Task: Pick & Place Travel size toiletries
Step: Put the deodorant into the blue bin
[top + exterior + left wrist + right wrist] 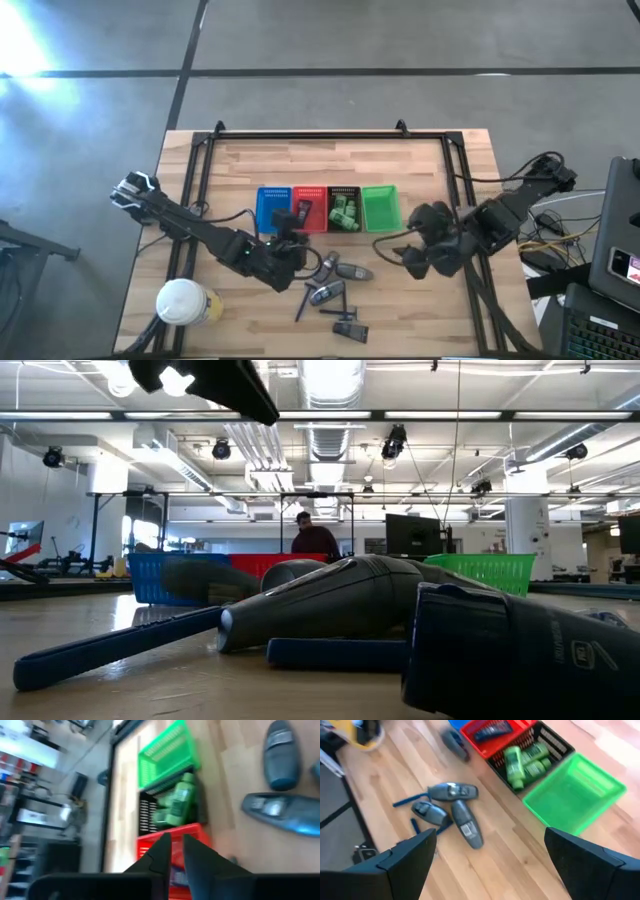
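Several travel size toiletries lie loose on the wooden table: dark grey tubes (345, 270) (452, 791) and thin dark razors (350, 330). Green bottles (525, 762) lie in the black basket (344, 208), and a dark item (492, 729) lies in the red basket (195, 832). My left gripper (173, 851) hovers at the red basket's near side with its fingers almost together and nothing between them. My right gripper (490, 832) hangs wide open above the table, near the green basket (572, 790), holding nothing.
Four baskets stand in a row mid-table: blue (272, 208), red, black and green (381, 208). A white-lidded round container (185, 300) stands at the near left. A black frame rail (310, 136) runs along the far edge. A person (315, 540) stands far behind the table.
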Controlling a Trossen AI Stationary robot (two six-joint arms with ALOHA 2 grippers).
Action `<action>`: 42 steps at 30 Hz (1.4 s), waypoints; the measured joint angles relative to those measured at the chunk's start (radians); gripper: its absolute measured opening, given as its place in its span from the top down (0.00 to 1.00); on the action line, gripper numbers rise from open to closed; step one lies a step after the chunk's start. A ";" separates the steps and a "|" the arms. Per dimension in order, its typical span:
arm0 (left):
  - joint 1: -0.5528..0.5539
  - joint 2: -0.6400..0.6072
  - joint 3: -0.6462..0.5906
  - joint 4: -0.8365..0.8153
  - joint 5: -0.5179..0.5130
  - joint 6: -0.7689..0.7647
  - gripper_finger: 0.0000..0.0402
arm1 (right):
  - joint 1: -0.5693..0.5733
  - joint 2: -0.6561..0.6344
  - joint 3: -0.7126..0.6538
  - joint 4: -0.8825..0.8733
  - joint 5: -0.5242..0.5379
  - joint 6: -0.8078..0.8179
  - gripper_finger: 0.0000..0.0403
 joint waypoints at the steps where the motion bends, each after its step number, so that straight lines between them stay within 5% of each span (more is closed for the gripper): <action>1: 0.000 0.000 0.000 -0.005 0.030 -0.025 0.88 | 0.007 -0.003 -0.021 0.000 -0.001 0.019 0.09; 5: 0.029 0.002 0.000 -0.009 0.168 -0.112 0.84 | 0.014 -0.007 -0.111 0.026 -0.047 0.058 0.09; 11: 0.124 0.003 -0.008 -0.215 0.442 -0.426 0.62 | 0.012 -0.005 -0.225 0.170 -0.113 0.052 0.09; 18: 0.168 0.006 -0.129 -0.114 0.627 -0.311 0.42 | 0.010 -0.017 -0.302 0.263 -0.117 0.045 0.09; 33: 0.216 0.038 -0.306 0.062 0.625 -0.275 0.40 | 0.012 -0.019 -0.360 0.319 -0.116 0.067 0.09; 42: 0.216 0.090 -0.321 0.076 0.760 -0.336 0.40 | 0.011 -0.019 -0.359 0.320 -0.108 0.068 0.09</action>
